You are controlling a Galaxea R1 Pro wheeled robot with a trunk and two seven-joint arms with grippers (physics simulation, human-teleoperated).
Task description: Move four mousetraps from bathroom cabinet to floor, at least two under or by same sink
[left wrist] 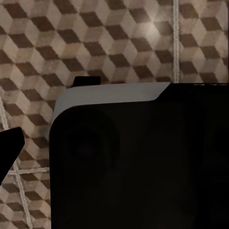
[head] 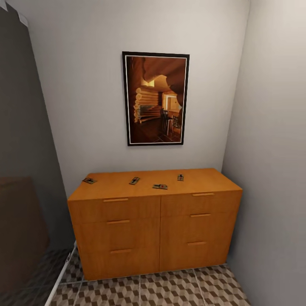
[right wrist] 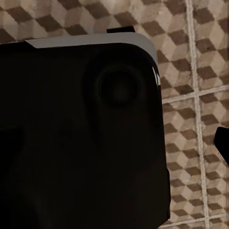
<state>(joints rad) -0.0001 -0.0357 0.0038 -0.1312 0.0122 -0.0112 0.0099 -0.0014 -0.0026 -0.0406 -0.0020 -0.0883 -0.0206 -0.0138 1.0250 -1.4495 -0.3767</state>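
From the head view, the cabinet (head: 155,225) stands straight ahead in a narrow alcove, orange-brown, with two columns of three flat drawer fronts. All four mousetraps lie on its smooth top, spread in a loose row: the first mousetrap (head: 89,180) near the 9 o'clock end, the second mousetrap (head: 134,180) left of centre, the third mousetrap (head: 160,186) just past centre and closer to the front edge, and the fourth mousetrap (head: 180,177) toward 3 o'clock, nearer the wall. Each sits apart from the others. A framed picture (head: 155,98) of a log interior hangs on the wall (head: 85,85) at 12 o'clock above the cabinet. The bathroom floor (head: 170,289), in its cube-pattern tiles, shows at 6 o'clock below the drawers.

In the left wrist view, a large black body with a pale grey edge (left wrist: 138,162) covers most of the cube tiles; a small black tip (left wrist: 9,143) pokes in at one side. I cannot tell how the left claw stands.

In the right wrist view, a like black body (right wrist: 81,133) hangs over the same tiling, with a dark tip (right wrist: 222,140) at the border. The right claw's state cannot be told either.
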